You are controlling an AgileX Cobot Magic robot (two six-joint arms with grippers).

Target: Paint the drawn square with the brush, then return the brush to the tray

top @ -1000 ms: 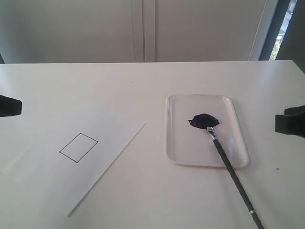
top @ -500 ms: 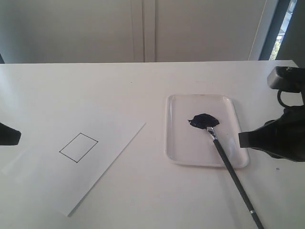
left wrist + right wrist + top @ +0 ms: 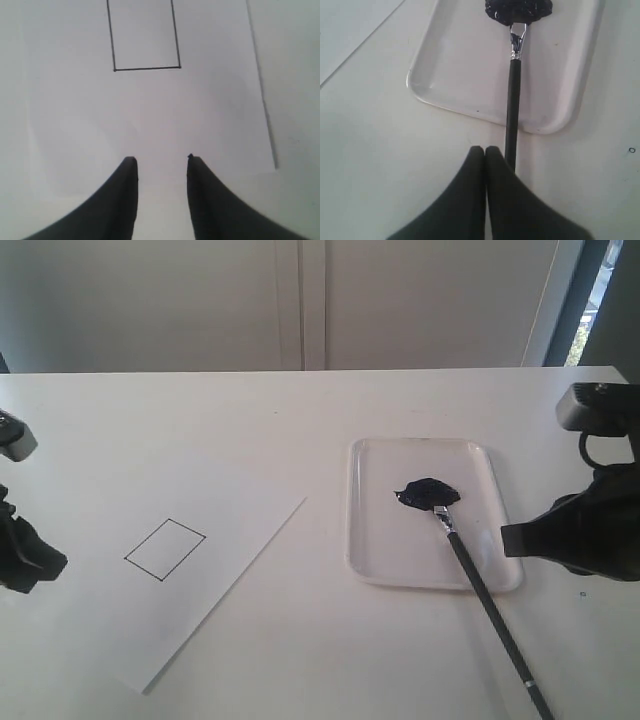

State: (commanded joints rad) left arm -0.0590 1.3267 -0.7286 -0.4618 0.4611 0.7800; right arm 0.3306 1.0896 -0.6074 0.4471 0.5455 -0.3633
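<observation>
Lying on a white paper sheet [image 3: 120, 620], the drawn square [image 3: 165, 549] is just a thin black outline, and its inside is plain white. The sheet sits slanted on the white table [image 3: 300, 410], toward the table's left edge and close to its near edge.

The brush [image 3: 485, 595] is on the other side, toward the table's right edge. Its dark bristles rest in the shiny dark paint blob [image 3: 428, 492] in the middle of the tray [image 3: 385, 510]. The silver metal part comes right after the blob. The long black handle crosses the tray's rim and runs over the table toward the near right corner. A small silver band shows close to the handle's tail.

The tray is white with round corners and a raised rim. It lies flat, well apart from the paper.

The right gripper [image 3: 484, 149] is up in the air by the table's right edge, just beside the tray. Its two black fingers are pressed tight together with nothing between them. The brush handle passes well below the fingers, and they do not touch.

The left gripper [image 3: 160, 162] is by the table's left edge, at the side of the paper and near the square. Its fingers are spread apart with only white paper showing between them. It holds nothing.
</observation>
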